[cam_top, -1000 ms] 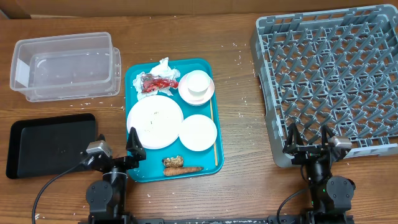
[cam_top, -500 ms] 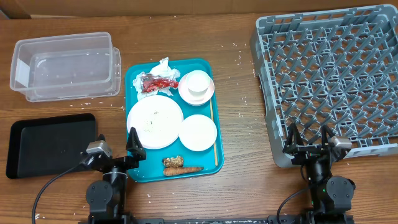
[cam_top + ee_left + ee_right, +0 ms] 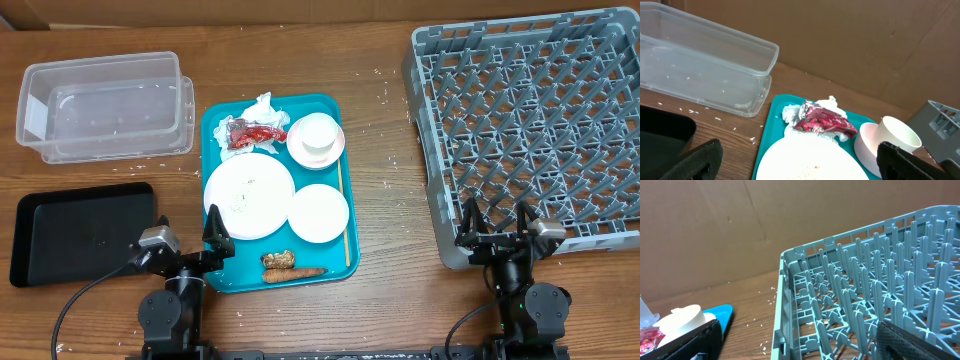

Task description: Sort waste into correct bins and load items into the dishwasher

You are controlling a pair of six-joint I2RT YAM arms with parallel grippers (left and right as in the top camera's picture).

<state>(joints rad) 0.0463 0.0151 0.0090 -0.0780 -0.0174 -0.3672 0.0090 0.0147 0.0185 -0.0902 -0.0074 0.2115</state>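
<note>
Nearest the bases, the left gripper (image 3: pixel 188 232) is raised at the near left corner of the teal tray (image 3: pixel 335 108), its fingers spread wide with nothing between them. The right gripper (image 3: pixel 493 222) is likewise spread and empty, at the near left corner of the grey dish rack (image 3: pixel 540 120). Left of the left gripper, a black tray (image 3: pixel 85 235) lies flat on the wooden table (image 3: pixel 385 200).

Along the teal tray's near edge lies a carrot piece (image 3: pixel 300 271), with a brown food scrap (image 3: pixel 278 259) just behind it. A thin chopstick (image 3: pixel 343 215) runs along the tray's right side. Next come two white plates side by side: the large plate (image 3: pixel 249 195) on the left and the small plate (image 3: pixel 318 212) on the right.

Beyond them a white cup (image 3: pixel 318 132) stands upright in a pale bowl (image 3: pixel 337 150). To its left a red wrapper (image 3: pixel 250 132) rests against a crumpled tissue (image 3: pixel 263 104).

Farther back and to the left, a clear plastic bin (image 3: pixel 105 105) sits beside the teal tray, with small grains scattered inside it. A cardboard wall (image 3: pixel 865 40) stands behind the table.
</note>
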